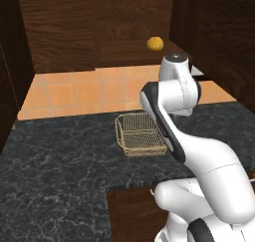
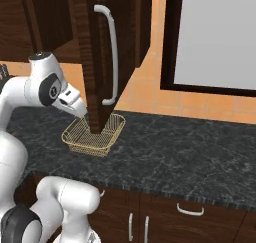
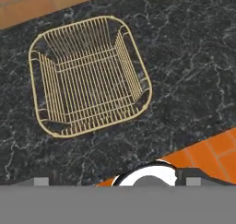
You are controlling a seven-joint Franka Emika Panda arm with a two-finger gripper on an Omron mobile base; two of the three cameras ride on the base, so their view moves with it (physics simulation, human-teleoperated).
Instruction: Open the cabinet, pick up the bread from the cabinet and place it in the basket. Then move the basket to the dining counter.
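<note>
Cabinet [image 2: 107, 52] open, door swung out over the black marble counter [image 1: 60, 171], silver bar handle [image 2: 111, 54] facing the right base camera. Bread [image 1: 155, 43] sitting on the cabinet shelf, up high and toward the back, not yet picked. Basket [image 3: 87, 76] empty on the black counter, just below the hanging door edge, near the tiled wall. Gripper [image 3: 117, 181] looking straight down at the basket, fingertips [image 3: 41, 181] set at the far edges of the hand view, so spread wide, nothing pinched. Key relation: bread above and behind the hand, well apart, basket directly beneath. Next move likely needs the hand raised and turned toward the shelf. Bread roundish, no clear long axis.
</note>
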